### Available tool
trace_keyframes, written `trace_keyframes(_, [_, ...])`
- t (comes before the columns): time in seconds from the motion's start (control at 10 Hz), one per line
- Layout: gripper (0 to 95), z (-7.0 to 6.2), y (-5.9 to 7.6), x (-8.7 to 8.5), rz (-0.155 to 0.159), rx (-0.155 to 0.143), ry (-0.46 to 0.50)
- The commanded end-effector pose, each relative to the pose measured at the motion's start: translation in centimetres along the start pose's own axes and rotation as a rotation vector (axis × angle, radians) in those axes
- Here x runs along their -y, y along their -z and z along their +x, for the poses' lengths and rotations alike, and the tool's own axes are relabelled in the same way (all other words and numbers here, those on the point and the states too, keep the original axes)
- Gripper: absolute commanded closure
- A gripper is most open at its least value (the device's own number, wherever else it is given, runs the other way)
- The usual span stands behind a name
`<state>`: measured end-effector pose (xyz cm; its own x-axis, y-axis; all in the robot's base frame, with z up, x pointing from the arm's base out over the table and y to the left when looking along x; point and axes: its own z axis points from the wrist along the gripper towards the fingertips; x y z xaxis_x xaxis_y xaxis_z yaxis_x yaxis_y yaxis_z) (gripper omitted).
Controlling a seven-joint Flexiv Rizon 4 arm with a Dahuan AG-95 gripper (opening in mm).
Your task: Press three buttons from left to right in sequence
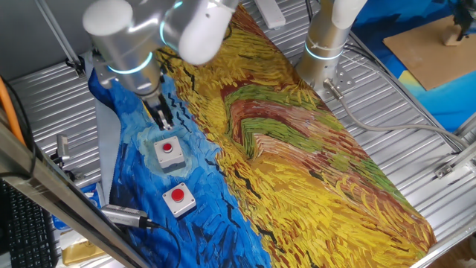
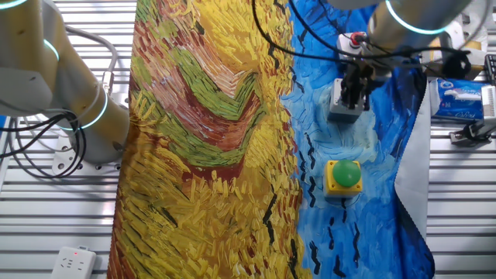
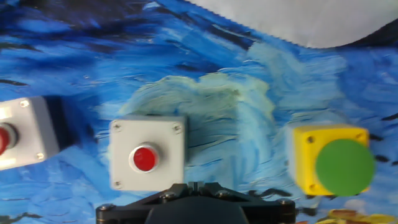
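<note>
Three button boxes stand in a row on the blue part of the painted cloth (image 1: 297, 149). In the hand view the yellow box with the green cap (image 3: 329, 160) is at the right, a grey box with a red cap (image 3: 147, 154) is in the middle, and the other grey box (image 3: 22, 132) is at the left edge. My gripper (image 3: 195, 185) has its fingertips touching each other. It hangs just above the middle grey box (image 1: 169, 151), covering its cap in the other fixed view (image 2: 346, 108). The arm hides the yellow box in one fixed view. It shows in the other fixed view (image 2: 343, 176).
A second robot arm (image 1: 325, 45) stands at the cloth's far edge on the ribbed metal table (image 1: 416, 156). A metal cylinder with a cable (image 1: 123, 216) lies near the grey box (image 1: 178, 198). A tissue pack (image 2: 457, 97) and a power strip (image 2: 74, 262) lie off the cloth.
</note>
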<state>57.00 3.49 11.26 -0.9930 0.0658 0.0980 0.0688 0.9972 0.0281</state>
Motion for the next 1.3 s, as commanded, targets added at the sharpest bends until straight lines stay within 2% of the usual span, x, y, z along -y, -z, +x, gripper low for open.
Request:
trace_keyframes(0.1, [95.0,0.0,-0.3,-0.8,-0.001,0.002,0.001])
trace_keyframes(0.4, [95.0,0.2,-0.5,-1.8,0.000,0.010,-0.003])
trace_keyframes(0.7, [95.0,0.5,0.3,-1.9,0.013,0.013,-0.005])
trace_keyframes(0.8, [95.0,0.2,0.5,-2.2,0.013,0.021,-0.003])
trace_keyframes(1.0, [95.0,-1.2,1.5,-3.5,0.020,0.008,-0.019])
trace_keyframes(1.1, [95.0,-1.6,1.5,-3.8,0.023,0.002,-0.026])
trace_keyframes(1.3, [95.0,-1.9,0.7,-3.7,0.025,-0.001,-0.024])
